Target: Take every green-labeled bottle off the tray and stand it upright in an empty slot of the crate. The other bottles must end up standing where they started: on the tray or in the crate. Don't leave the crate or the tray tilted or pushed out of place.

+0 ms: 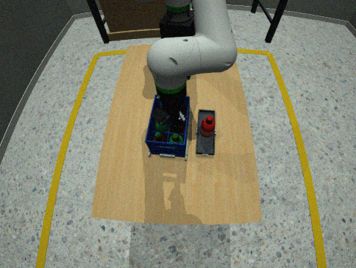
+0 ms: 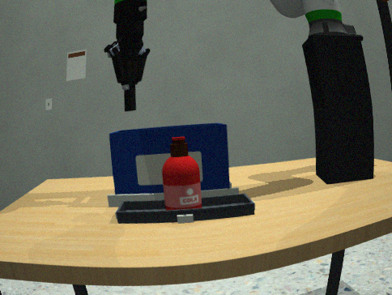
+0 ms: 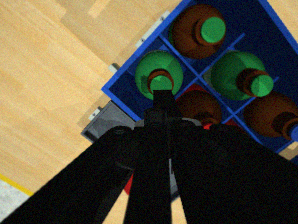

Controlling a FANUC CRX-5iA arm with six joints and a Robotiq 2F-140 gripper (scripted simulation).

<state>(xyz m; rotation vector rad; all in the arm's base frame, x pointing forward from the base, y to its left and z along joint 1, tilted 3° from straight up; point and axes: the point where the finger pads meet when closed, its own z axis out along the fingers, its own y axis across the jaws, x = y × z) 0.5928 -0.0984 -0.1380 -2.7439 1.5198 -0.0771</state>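
Note:
The blue crate stands on the wooden table and holds several bottles. In the wrist view, green-bodied bottles and brown bottles fill its slots. A red-labeled bottle stands upright on the dark tray, right of the crate. It also shows in the top view. My gripper hangs well above the crate, shut with nothing between its fingers. In the wrist view, its fingertips point down over a green bottle's cap.
The robot's black base column stands on the table at the back right. A yellow line marks the floor around the table. A brown box sits behind the table.

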